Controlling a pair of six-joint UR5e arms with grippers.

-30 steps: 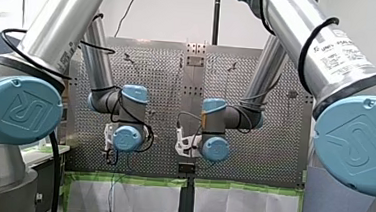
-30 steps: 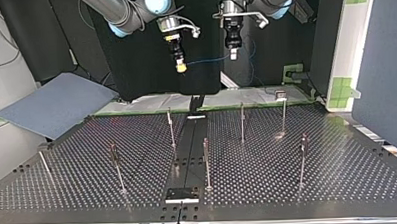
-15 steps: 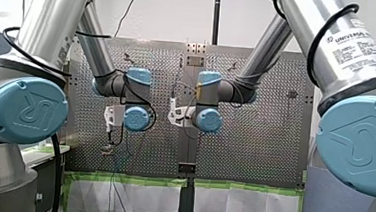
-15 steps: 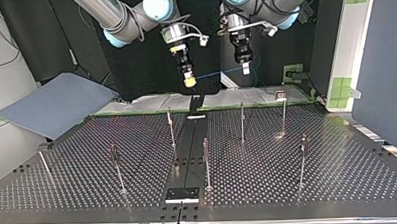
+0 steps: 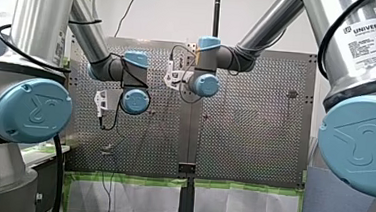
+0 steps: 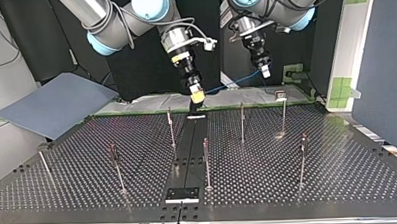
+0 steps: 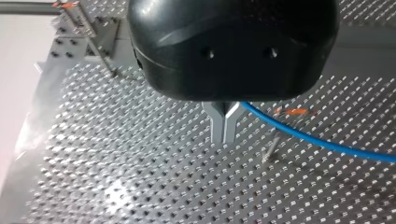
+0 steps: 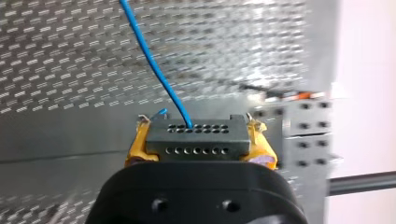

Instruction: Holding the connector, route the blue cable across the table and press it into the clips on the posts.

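Clamps connector [image 8: 196, 142] between right gripper's [image 6: 198, 95] yellow pads; pinches blue cable [image 6: 235, 82] in left gripper's [image 7: 225, 128] closed metal fingers. Stretches cable crosswise between the 2, short of the posts [image 6: 242, 121]; right gripper lower, nearer.

My right gripper [image 8: 200, 134] clamps the connector [image 8: 205, 143], with the cable leading away.
Yellow pads [image 8: 136, 145] press on both ends of the dark connector block, whose face carries 2 rows of small holes. The blue cable [image 8: 154, 65] leaves 1 hole in the upper row and runs ahead of the gripper over the perforated table [image 8: 60, 56].
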